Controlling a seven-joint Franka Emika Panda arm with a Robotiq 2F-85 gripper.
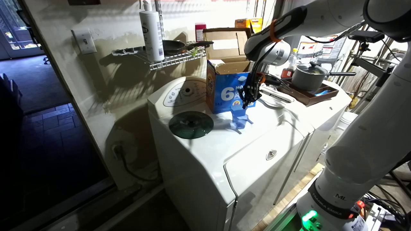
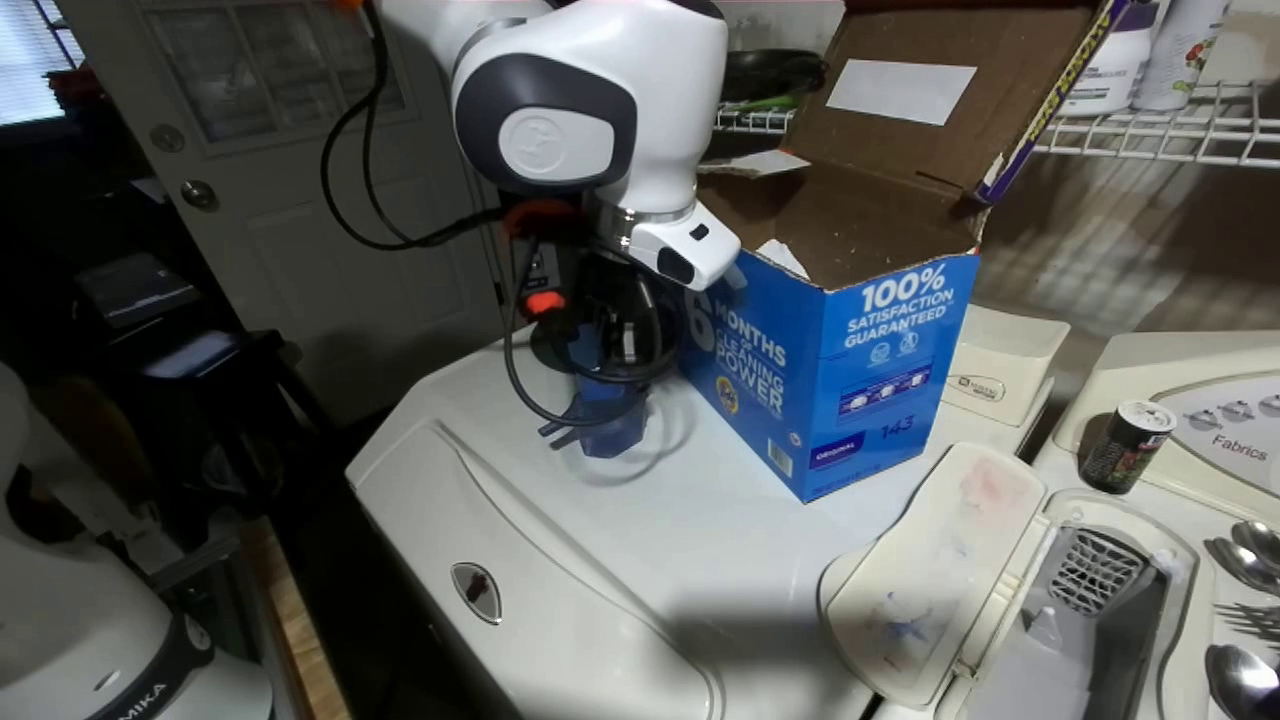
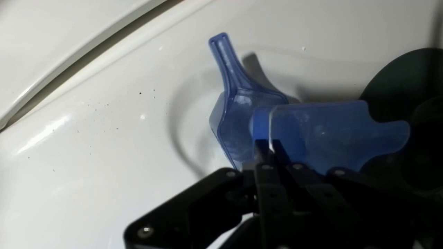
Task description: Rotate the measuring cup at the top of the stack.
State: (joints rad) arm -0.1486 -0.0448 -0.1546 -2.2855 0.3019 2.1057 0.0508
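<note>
A stack of blue plastic measuring cups stands on the white washer top, beside the blue box; the stack shows in both exterior views (image 1: 239,120) (image 2: 612,432). In the wrist view the top measuring cup (image 3: 325,131) has its handle pointing right. A lower cup (image 3: 242,100) under it has its handle pointing up the picture. My gripper (image 3: 270,141) is shut on a thin wall or edge of the top cup. The top cup looks tilted over the lower one. In an exterior view the gripper (image 1: 245,105) is just above the stack; elsewhere cables partly hide its fingers.
The open blue box with a white "6" (image 1: 236,91) (image 2: 890,380) stands close to the gripper. A flat green disc (image 1: 191,125) lies on the washer. An open cream lid (image 2: 930,580), a dark can (image 2: 1128,448) and a pot (image 1: 309,77) stand further along.
</note>
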